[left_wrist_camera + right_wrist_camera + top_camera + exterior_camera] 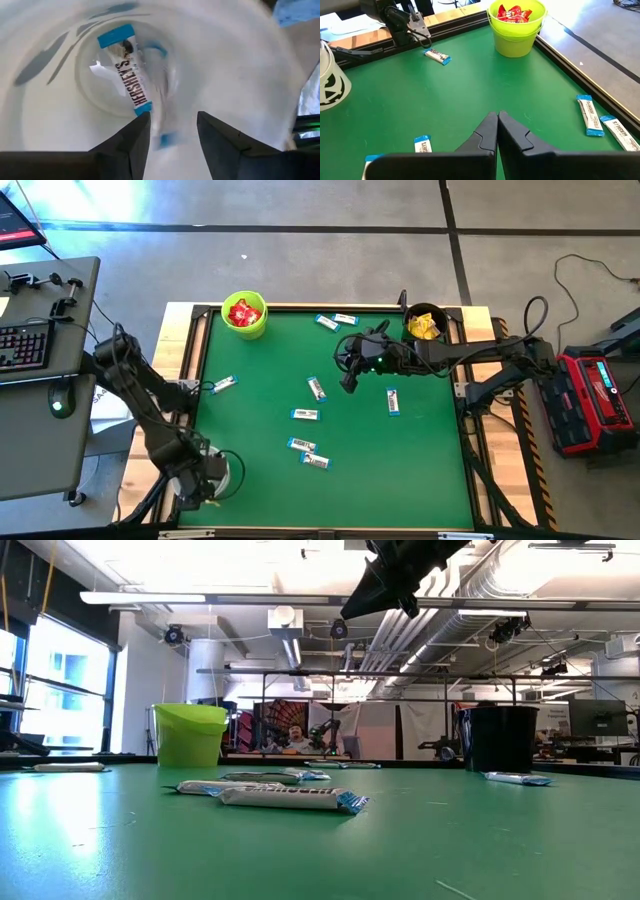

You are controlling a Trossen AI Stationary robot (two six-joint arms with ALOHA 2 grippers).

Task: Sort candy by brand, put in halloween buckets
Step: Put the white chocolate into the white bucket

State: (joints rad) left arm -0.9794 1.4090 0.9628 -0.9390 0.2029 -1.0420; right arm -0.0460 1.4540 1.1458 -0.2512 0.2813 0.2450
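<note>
While the left claw (170, 125) hangs inside the mouth of the white bucket (45, 125) at the near left corner of the green desk (400, 470), its two dark fingers stand parted with nothing gripped between them; a blurred white-and-blue shape just past the fingertips looks like a bar dropping away, though that is hard to confirm. A Hershey's bar (131, 75) already lies on the bucket's floor, its long axis slanting across the round base, one blue end toward the wall and the other toward the claw. The claw sits over this bucket, most likely, because this bucket collects the white-and-blue brand. The right claw (497, 131) hovers above the middle of the desk, fingers pressed together and empty. Red packets (243, 311) fill the lime green bucket (245, 328) at the far left edge, and yellow packets (424, 327) sit in the black bucket (425, 313) at the far right. Several white-and-blue bars (305, 414) lie flat and scattered across the desk, pointing in different directions, not yet sorted.
</note>
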